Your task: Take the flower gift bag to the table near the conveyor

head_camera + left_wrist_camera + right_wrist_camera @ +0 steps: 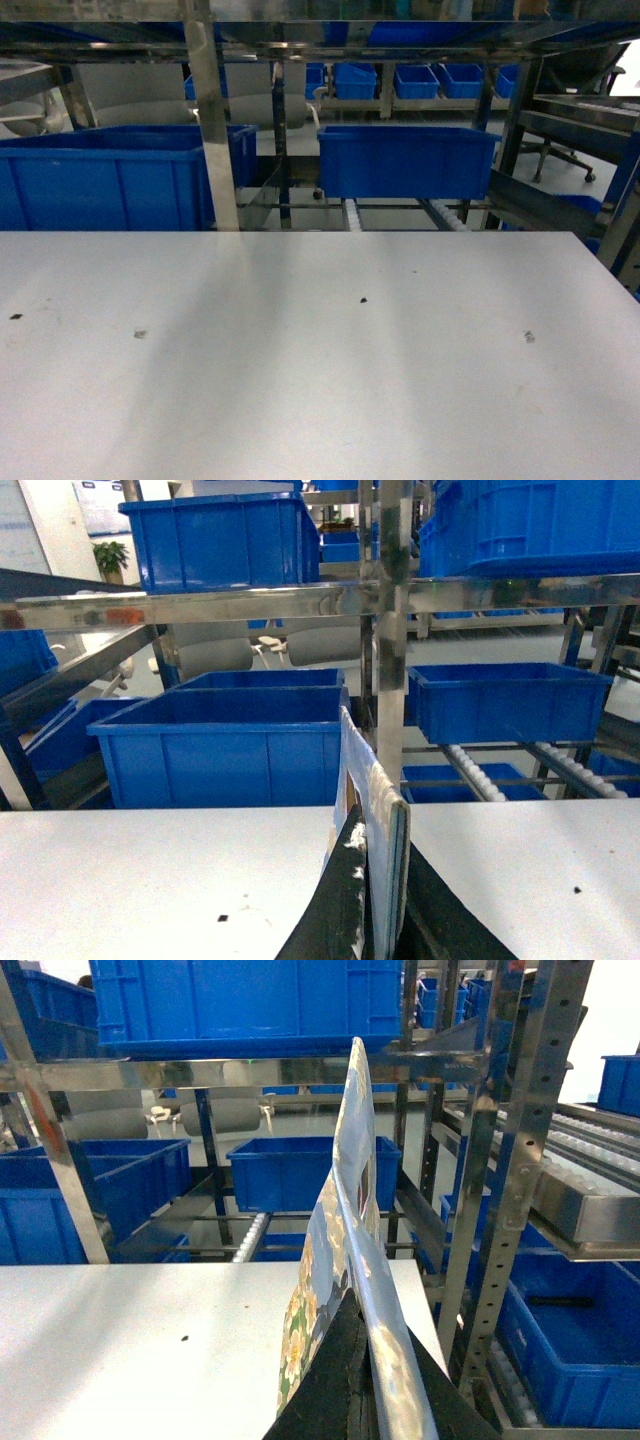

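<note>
Right gripper (pixel 360 1365), black fingers, is clamped on the flower gift bag (pixel 345 1220), a glossy sky-blue paper wedge w/ white-yellow flowers on its left face. The bag stands edge-on to the right wrist cam, long axis near vertical, with its narrow top pointing up and leaning slightly toward the rack. It hangs over the wide light-grey table (pixel 300 380), by the table's right edge near the far right corner. Can't tell if its base touches the top.

Left gripper (pixel 375 890) is likewise closed on a thin flat blue-and-pale paper piece (pixel 372 800). That piece is upright and edge-on to the left wrist cam, over the table's far edge; its print isn't readable. Both wrists sit low over the table, facing the rack. Neither arm shows in the head view.

Just beyond the far edge is the stainless-steel conveyor w/ white rollers (pixel 478 772). A large blue plastic bin (pixel 110 185) sits behind the far left corner and a smaller blue plastic bin (pixel 405 160) right of centre on the rack; their contents aren't visible. A few dark specks (pixel 362 299) lie on the table.
</note>
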Tool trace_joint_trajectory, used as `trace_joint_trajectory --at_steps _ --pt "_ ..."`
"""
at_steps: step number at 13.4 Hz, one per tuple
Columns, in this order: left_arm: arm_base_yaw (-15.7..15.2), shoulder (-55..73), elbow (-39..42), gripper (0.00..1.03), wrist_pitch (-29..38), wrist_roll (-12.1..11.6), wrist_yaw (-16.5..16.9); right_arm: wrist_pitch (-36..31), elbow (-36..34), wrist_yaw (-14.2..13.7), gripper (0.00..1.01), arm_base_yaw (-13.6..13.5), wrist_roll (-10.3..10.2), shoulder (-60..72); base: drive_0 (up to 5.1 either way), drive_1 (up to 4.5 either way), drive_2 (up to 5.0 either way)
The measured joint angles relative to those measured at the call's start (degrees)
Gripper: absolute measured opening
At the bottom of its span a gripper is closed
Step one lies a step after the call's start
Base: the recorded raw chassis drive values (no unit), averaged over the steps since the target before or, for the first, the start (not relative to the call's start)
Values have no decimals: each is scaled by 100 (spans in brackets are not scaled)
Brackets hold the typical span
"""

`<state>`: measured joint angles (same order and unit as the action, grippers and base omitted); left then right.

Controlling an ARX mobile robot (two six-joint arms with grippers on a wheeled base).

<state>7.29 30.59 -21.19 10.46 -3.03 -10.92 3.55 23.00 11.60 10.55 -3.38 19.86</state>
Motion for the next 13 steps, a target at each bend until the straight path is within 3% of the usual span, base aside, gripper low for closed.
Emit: trace_joint_trajectory --at_steps 13 --pt "0 0 0 2 -11 0 -4 7 0 2 2 0 -2 -4 -497 241 241"
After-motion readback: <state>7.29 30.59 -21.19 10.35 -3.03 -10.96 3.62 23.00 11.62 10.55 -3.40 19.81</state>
